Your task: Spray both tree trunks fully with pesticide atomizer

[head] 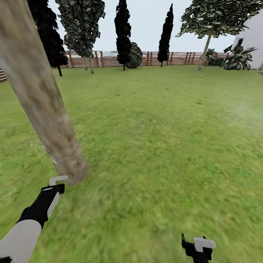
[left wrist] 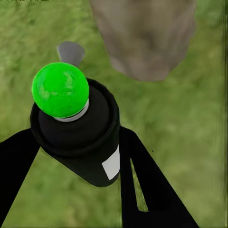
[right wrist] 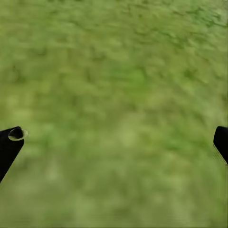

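Clamping the pesticide atomizer (left wrist: 78,137), the left gripper (head: 57,182) sits just beside the base of a tree trunk (head: 40,95); its tip shows green. Right gripper (head: 199,246) hangs spread apart over lawn (head: 164,138).

Thick pale tree trunks close by: one (head: 44,106), leaning, base on the lawn.
Pale-trunked trees farther off: one (head: 215,18), near the fence at the right.
Slim dark cypress-like trees: three, at (head: 122,29), (head: 166,29) and (head: 45,33).
Mottled-foliage tree on thin stems: one (head: 82,22).
Round bushes: one (head: 134,55).
Broad-leaved plants by the white wall: one clump (head: 239,58).
Slatted wooden fences: one (head: 179,57), running along the far edge.
Pincers: two, left pincer (head: 57,180) and right pincer (head: 199,245).
Sprayers: one pesticide atomizer (left wrist: 78,135), black-bodied with a single green ball top (left wrist: 60,89).
Lawns: one (head: 164,146).
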You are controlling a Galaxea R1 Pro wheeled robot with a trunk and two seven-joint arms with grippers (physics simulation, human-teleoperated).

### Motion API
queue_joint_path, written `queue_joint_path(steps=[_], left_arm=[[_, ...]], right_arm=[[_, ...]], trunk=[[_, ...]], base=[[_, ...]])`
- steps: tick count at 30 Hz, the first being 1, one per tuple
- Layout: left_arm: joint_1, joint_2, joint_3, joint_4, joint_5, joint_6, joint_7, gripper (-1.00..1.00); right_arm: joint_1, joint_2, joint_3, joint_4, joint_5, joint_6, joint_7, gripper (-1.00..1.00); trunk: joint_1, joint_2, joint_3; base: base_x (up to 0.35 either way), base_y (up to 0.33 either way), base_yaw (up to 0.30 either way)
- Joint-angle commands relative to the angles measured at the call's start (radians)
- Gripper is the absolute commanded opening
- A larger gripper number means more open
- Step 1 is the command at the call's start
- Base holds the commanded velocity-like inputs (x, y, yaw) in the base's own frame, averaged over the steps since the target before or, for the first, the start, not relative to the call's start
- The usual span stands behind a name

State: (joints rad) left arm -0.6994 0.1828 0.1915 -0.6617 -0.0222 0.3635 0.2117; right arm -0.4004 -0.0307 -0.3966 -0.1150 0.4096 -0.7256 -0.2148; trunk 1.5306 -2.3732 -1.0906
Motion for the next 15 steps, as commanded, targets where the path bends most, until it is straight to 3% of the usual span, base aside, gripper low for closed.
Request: queue_joint_path(steps=[1, 6, 15], left_arm=[[0.000, 0.000, 0.000, 0.000, -0.001, 0.000, 0.000, -1.00], [0.000, 0.000, 0.000, 0.000, -0.001, 0.001, 0.000, -1.00], [0.000, -0.002, 0.000, 0.002, -0.001, 0.000, 0.000, -1.00]], right_arm=[[0.000, 0.000, 0.000, 0.000, 0.000, 0.000, 0.000, 1.00], [0.000, 0.000, 0.001, 0.000, 0.000, 0.000, 0.000, 1.00], [0.000, 0.000, 0.001, 0.000, 0.000, 0.000, 0.000, 1.00]], trunk=[[0.000, 0.000, 0.000], [0.000, 0.000, 0.000], [0.000, 0.000, 0.000]], base=[[0.237, -0.183, 0.001], [0.237, -0.183, 0.033], [0.236, -0.184, 0.264]])
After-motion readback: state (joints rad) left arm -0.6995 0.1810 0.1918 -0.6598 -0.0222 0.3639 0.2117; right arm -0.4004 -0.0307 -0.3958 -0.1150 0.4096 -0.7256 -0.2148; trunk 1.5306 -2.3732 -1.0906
